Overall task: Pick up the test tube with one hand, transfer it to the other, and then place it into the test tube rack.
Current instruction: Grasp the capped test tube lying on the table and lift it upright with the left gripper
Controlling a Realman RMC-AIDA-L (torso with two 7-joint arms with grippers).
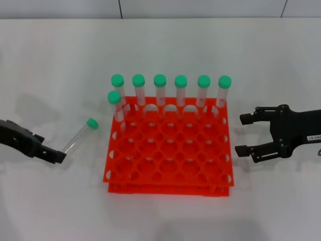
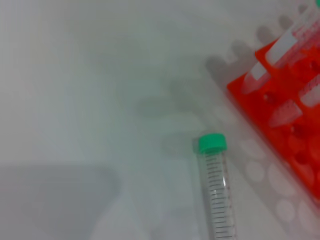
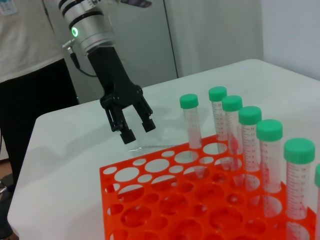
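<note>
While unreadable, right pincer's (image 1: 244, 134) label (image 1: 314, 136)

Left gripper (image 3: 134, 129) matte black, two blunt fingers (image 3: 147, 123), ribbed silver-white arm (image 3: 86, 25) with green ring light — right gripper (image 1: 246, 134) black, small white label (image 1: 314, 136)

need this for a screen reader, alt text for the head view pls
A green-capped test tube lies on a white table, left of an orange rack holding seven upright tubes. The left gripper sits at the tube's bottom end, and the right gripper waits open, right of the rack.
</note>
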